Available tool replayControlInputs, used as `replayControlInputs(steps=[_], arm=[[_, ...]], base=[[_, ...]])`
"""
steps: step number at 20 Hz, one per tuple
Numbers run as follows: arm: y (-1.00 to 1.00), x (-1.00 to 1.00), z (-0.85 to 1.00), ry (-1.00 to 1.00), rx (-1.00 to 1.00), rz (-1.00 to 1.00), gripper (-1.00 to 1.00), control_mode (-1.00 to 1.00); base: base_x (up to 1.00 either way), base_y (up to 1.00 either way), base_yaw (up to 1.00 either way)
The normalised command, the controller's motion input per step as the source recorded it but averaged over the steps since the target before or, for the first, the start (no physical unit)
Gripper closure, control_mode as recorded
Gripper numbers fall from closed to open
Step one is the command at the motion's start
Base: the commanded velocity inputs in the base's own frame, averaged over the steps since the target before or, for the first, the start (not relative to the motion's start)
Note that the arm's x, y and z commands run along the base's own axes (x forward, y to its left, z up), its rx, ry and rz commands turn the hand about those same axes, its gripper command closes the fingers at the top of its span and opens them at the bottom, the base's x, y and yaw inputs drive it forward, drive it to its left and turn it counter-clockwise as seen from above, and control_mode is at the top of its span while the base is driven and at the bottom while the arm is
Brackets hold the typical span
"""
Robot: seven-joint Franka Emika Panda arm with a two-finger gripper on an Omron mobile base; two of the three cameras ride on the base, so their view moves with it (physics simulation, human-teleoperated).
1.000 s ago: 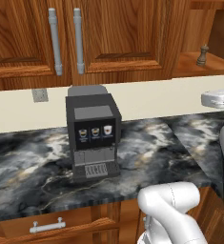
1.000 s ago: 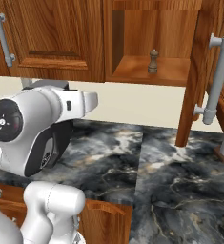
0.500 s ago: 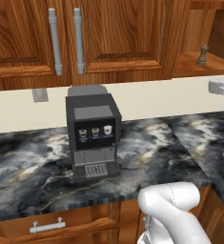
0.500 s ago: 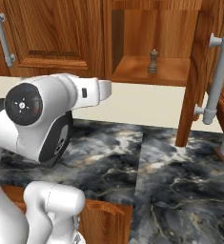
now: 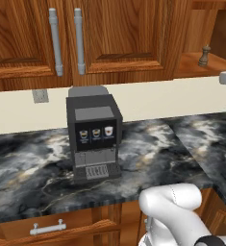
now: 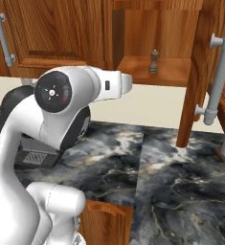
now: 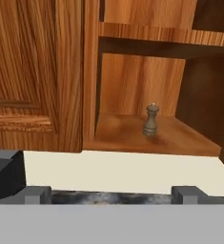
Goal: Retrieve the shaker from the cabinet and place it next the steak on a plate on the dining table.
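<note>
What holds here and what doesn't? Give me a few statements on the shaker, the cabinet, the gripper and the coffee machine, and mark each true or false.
1. The shaker stands upright on the bottom shelf of the open cabinet. True.
2. The gripper is shut on the shaker. False: its fingertips are set wide apart, and the shaker stands beyond them, untouched.
3. A black coffee machine sits on the marbled counter. True.
4. The shaker lies on the counter beside the coffee machine. False: it is up in the cabinet, above the counter.
5. The cabinet door next to the shaker is swung open. True.
</note>
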Motion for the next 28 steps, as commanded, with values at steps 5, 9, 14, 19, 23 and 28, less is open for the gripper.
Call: replayControlInputs(steps=[5, 9, 14, 19, 23, 28], arm=[[-0.32, 0.33, 0.00, -0.02, 0.00, 0.00, -1.00, -1.00], [-0.27, 0.38, 0.00, -0.04, 0.00, 0.00, -1.00, -1.00], [-0.16, 0.40, 0.00, -0.08, 0.00, 0.00, -1.00, -1.00], [-0.10, 0.43, 0.00, -0.08, 0.00, 0.00, -1.00, -1.00], [-0.06, 0.46, 0.00, -0.03, 0.00, 0.00, -1.00, -1.00], [-0.10, 0.47, 0.00, 0.00, 0.00, 0.00, -1.00, -1.00]], base=[[0.00, 0.00, 0.00], [0.00, 0.00, 0.00], [0.00, 0.00, 0.00], [0.00, 0.00, 0.00], [0.00, 0.00, 0.00], [0.00, 0.00, 0.00]])
